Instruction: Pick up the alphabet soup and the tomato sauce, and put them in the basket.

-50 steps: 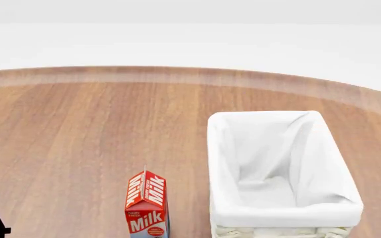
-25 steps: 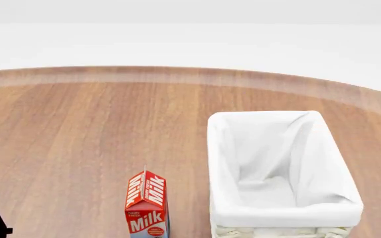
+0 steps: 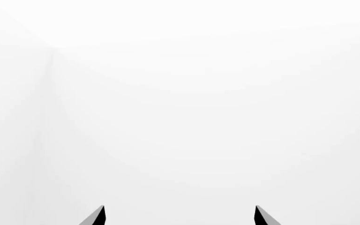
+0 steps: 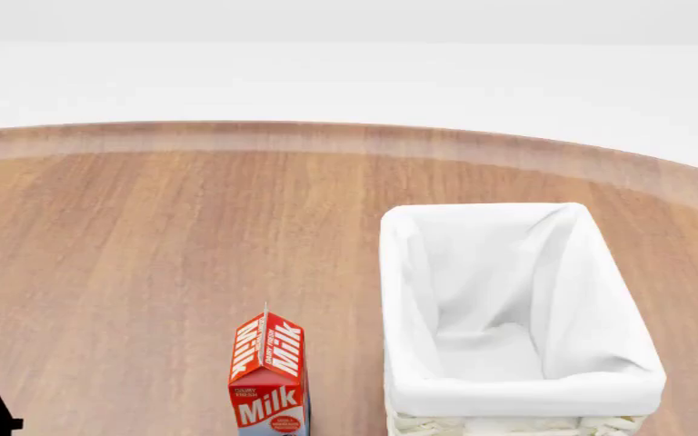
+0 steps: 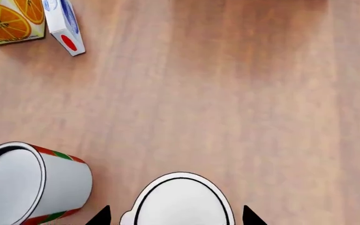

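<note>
Hanging with right jaws spread round maybe the alphabet soup [image 5: 180,202], hard, smooth, slippery, needing squeezing on its sides.

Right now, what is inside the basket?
The basket shows only its white cloth liner; no can lies on the part of the bottom that is visible in the head view. The near wall hides the closest strip of the bottom, so that part cannot be checked.

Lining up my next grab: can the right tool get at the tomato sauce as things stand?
Probably not directly: the right tool is open around another pale-lidded can; the tomato sauce stands beside it, outside the fingertips.
</note>
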